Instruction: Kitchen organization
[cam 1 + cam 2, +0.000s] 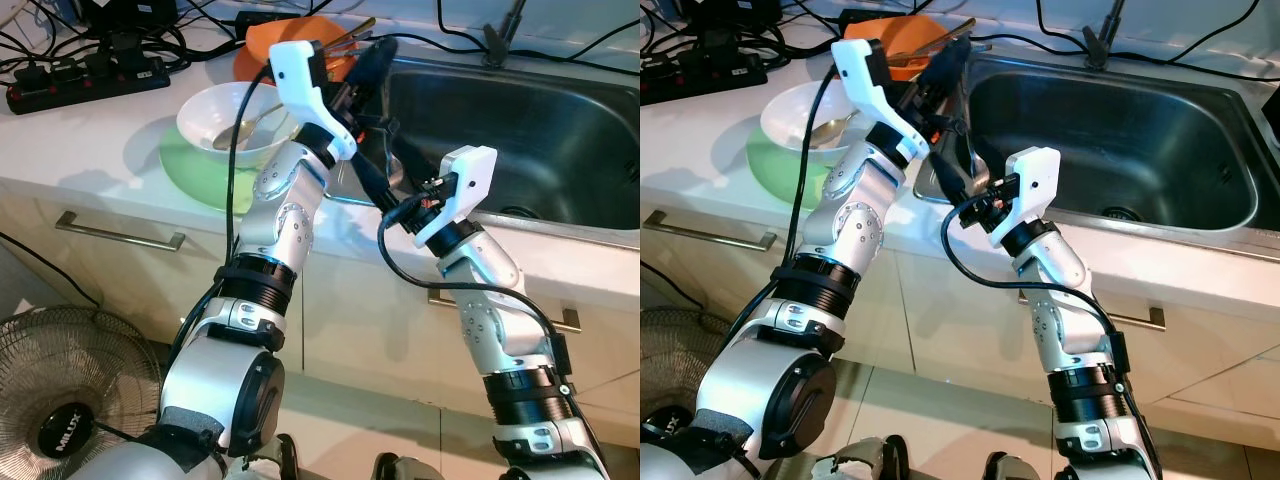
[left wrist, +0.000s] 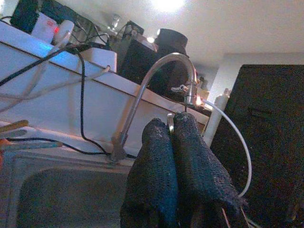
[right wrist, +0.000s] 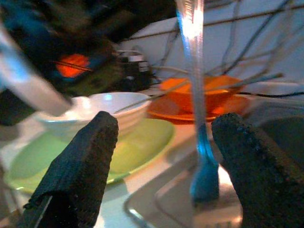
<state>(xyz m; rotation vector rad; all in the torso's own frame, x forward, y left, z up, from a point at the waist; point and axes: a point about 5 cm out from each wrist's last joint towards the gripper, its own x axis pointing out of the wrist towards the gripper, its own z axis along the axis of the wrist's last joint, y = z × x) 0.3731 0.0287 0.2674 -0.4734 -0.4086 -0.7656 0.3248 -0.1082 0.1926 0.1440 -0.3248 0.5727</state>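
A steel sink [image 1: 560,130] is sitting beside a green plate [image 1: 195,170] carrying a white bowl [image 1: 215,115], the left gripper [image 2: 172,124] is pinching a thin metal utensil [image 3: 192,52] (handle only), and the right gripper [image 3: 161,142] is gaping around it.

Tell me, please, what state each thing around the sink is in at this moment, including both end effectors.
Left end effector: shut on a thin metal utensil, raised over the sink's left edge.
Right end effector: open, facing the hanging utensil.
White bowl: upright on the green plate, spoon resting inside.
Orange bowl: upright on an orange plate, utensils resting in it.
Sink: basin empty, no water standing.
Faucet: not running.
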